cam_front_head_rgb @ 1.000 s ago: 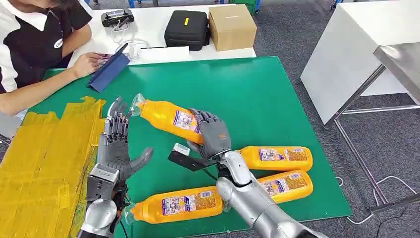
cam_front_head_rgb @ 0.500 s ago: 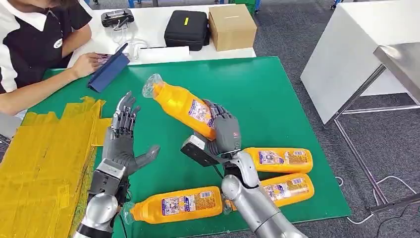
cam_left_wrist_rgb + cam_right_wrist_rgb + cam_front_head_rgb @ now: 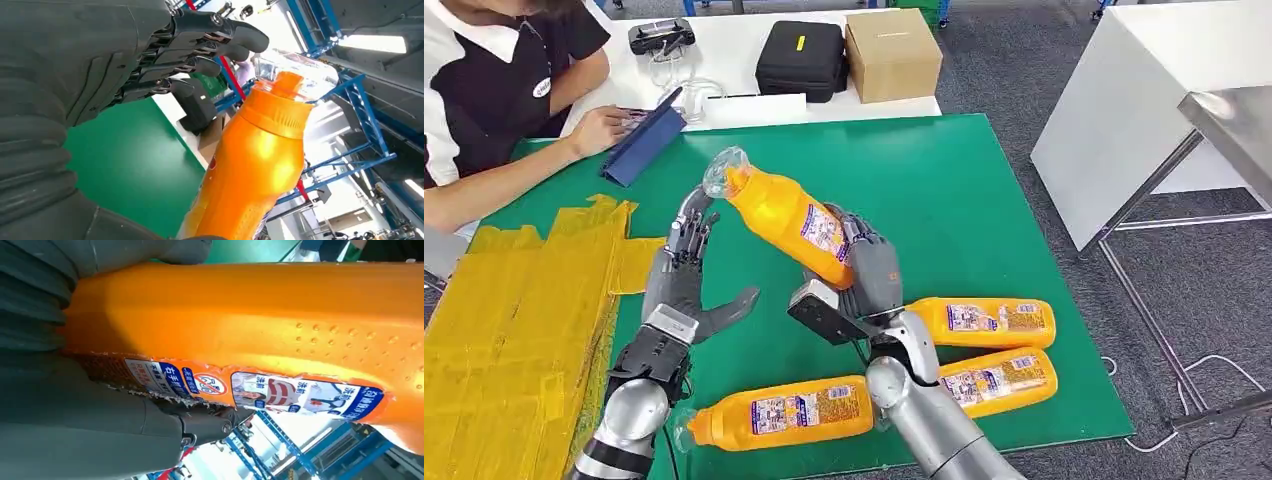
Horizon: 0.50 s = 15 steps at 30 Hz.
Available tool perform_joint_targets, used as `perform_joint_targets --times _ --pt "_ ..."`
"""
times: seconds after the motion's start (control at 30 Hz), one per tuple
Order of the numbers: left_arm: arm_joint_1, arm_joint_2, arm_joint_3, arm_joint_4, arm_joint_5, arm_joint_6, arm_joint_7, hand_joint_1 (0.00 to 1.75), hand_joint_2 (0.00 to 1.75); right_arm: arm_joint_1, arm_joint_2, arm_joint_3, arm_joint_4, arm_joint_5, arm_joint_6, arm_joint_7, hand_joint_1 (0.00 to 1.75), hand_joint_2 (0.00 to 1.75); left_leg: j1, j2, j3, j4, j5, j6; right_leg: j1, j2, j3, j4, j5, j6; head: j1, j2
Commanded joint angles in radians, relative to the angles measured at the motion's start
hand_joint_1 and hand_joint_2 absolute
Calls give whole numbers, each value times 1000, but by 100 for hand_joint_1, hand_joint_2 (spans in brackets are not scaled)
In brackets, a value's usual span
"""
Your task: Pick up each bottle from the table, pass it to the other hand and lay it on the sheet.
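Your right hand (image 3: pixel 871 272) was wrapped around the lower body of the orange bottle (image 3: pixel 789 215), label under the fingers, bottle tilted with its clear cap toward 11 o'clock, lifted off the green mat (image 3: pixel 944 190). Your left hand (image 3: pixel 686 278) was spread, fingers up and apart, holding nothing, just beside the bottle's neck at its 8 o'clock; in the left wrist view its fingertips (image 3: pixel 240 37) sat near the cap, contact not clear.

Handling, as I judged it: rigid plastic, full of liquid, so fairly heavy and base-weighted. Smooth glossy wall, likely slippery; the dimpled patch (image 3: pixel 360 335) and label gave better purchase. Not fragile. The clear cap looked thin, so a bad place to squeeze. Best take for your left hand was the upper body just below the shoulder, clear of your right fingers.

Room: three more orange bottles lay on the mat at 4 to 6 o'clock of the hands, close under your right forearm. The yellow sheet (image 3: pixel 514 320) was at 9 o'clock, open path across bare mat. A person's arm (image 3: pixel 514 170) and a blue folder (image 3: pixel 644 145) sat at 11 o'clock near the mat's far edge.
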Motion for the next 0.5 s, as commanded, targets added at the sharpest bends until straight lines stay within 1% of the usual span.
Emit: perform_joint_targets --times 0.03,0.07,0.1,0.13,0.17,0.2,0.23,0.27,0.3,0.33,0.4,0.5 --pt "-59 29 -31 88 5 -25 41 0 175 -10 -7 6 -13 -90 48 -74 175 175 1 -3 6 0 -2 -1 0 -1 6 0 -3 -2 0 0" --pt "-74 27 -31 111 13 -35 50 0 175 -2 -7 17 -24 -115 62 -100 175 175 0 -2 4 0 -1 -1 0 -1 4 0 -2 -1 0 0" --pt "-81 25 -32 121 17 -39 53 0 175 2 -6 23 -29 -129 72 -109 175 175 1 -3 6 0 -2 -1 1 -2 7 0 -3 -2 0 0" --pt "-91 23 -33 137 21 -43 54 0 175 7 -6 37 -36 -140 82 -117 175 175 1 -4 5 0 -1 -1 1 -2 5 0 -2 -2 0 0" --pt "-96 20 -33 147 28 -47 55 0 175 10 -7 53 -42 -137 85 -121 175 175 0 -3 3 -1 0 -1 0 -2 3 0 -1 -1 0 0" --pt "-99 20 -33 150 30 -48 55 0 175 10 -7 60 -43 -138 87 -122 175 175 1 -4 6 0 -2 -1 1 -2 6 0 -3 -2 0 0" --pt "-100 18 -34 155 34 -48 55 0 175 12 -7 71 -47 -141 86 -127 175 175 0 -2 3 -1 -1 -1 0 -1 3 0 -1 -1 0 0" --pt "-101 17 -33 159 41 -48 56 0 175 13 -8 81 -50 -144 88 -132 175 175 1 -3 6 0 -2 -1 0 -1 6 0 -3 -2 0 0" --pt "-101 17 -32 160 43 -48 56 0 175 13 -9 85 -52 -144 89 -132 175 175 0 -2 4 -1 -1 -1 0 -1 4 0 -1 -1 0 0" --pt "-101 17 -32 164 48 -49 56 0 175 14 -10 93 -55 -145 91 -135 175 175 1 -3 6 0 -2 -1 1 -1 6 0 -3 -2 0 0" --pt "-104 16 -31 174 57 -50 57 0 175 15 -12 108 -60 -149 90 -143 175 175 0 -2 3 -1 -1 -1 0 -1 3 0 -1 -1 0 0" --pt "-106 13 -28 184 74 -53 54 0 175 14 -14 128 -58 -146 94 -146 175 175 0 -3 6 0 -2 -1 0 -1 6 0 -3 -2 0 0"
